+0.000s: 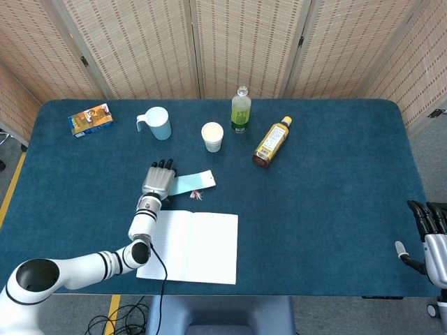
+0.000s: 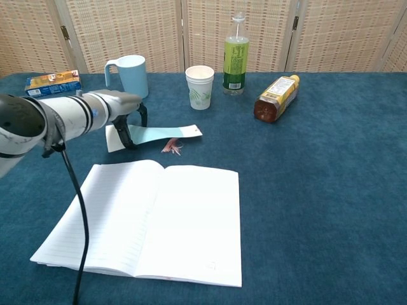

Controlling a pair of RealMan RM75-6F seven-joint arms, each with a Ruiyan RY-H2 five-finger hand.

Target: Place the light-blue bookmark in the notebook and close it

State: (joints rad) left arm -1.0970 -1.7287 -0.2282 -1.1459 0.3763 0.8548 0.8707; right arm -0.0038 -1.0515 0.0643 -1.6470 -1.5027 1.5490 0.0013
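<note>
Chest view shows the left hand point(image 2: 124, 114) over the near end of the light-blue bookmark point(image 2: 164, 133), its dark fingers point(image 2: 122, 136) curled down across the strip and the thumb arched over it. The bookmark looks raised off the table point(image 2: 331, 178) at the held end, so the hand appears to be gripping it, though the contact under the fingers is hidden. The strip runs out to the right, and its pink tassel point(image 2: 170, 147) lies on the cloth just below the far end.

From the head view, the same left hand point(image 1: 158, 181) sits palm-down on the bookmark point(image 1: 193, 183), with the tassel point(image 1: 197, 195) just beside the top edge of the notebook point(image 1: 192, 246). The notebook point(image 2: 152, 219) lies open and flat near the front edge of the table, both pages blank-lined, apart from the bookmark.

The right hand point(image 1: 427, 234) is only partly in frame at the table's right edge in the head view; its dark fingers point up, side by side, with nothing in them, but how far they are opened I cannot tell.

Along the back stand a light-blue mug point(image 2: 130, 76), a paper cup point(image 2: 200, 86) and a green bottle point(image 2: 235, 56); a brown bottle point(image 2: 275, 98) lies on its side, and a small snack box point(image 2: 52, 82) sits at far left.
</note>
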